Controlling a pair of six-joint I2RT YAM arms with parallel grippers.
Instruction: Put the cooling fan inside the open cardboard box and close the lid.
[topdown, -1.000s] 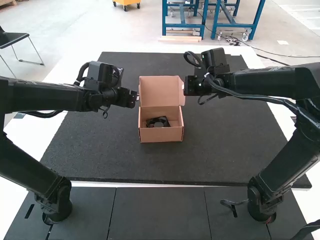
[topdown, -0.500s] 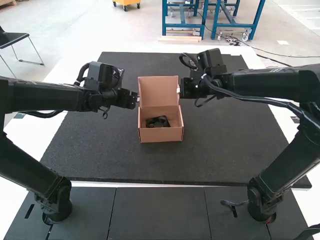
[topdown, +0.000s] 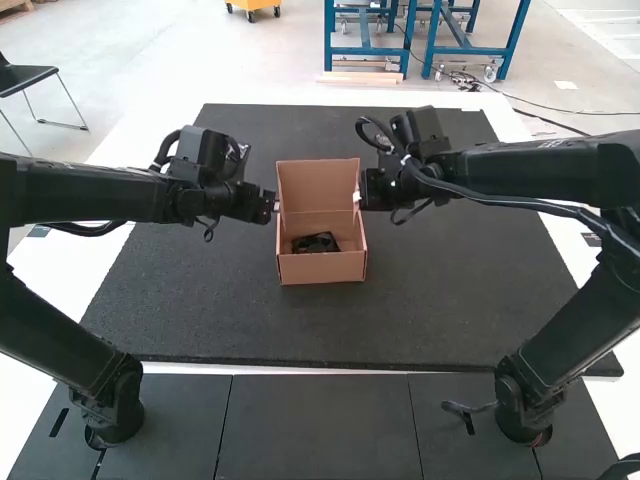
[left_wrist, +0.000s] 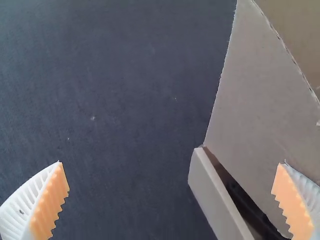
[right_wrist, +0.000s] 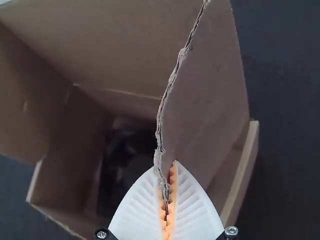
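Note:
An open cardboard box (topdown: 320, 255) sits mid-mat with its lid (topdown: 318, 185) standing up at the back. The black cooling fan (topdown: 313, 243) lies inside it, seen dimly as the fan (right_wrist: 117, 152) in the right wrist view. My right gripper (topdown: 362, 192) is shut on the lid's right side flap (right_wrist: 200, 100), fingers (right_wrist: 187, 210) pinching its edge. My left gripper (topdown: 272, 203) is open at the box's left side, with the left flap (left_wrist: 260, 115) and box wall edge (left_wrist: 210, 192) between its spread fingers (left_wrist: 47, 202).
The box rests on a black mat (topdown: 200, 290) over a white table (topdown: 60, 260). Both arms span in from the sides above the mat. The mat in front of the box is bare.
The right gripper has moved left and slightly down with the flap, swinging it inward against the lid. The left gripper stayed at the box's left flap.

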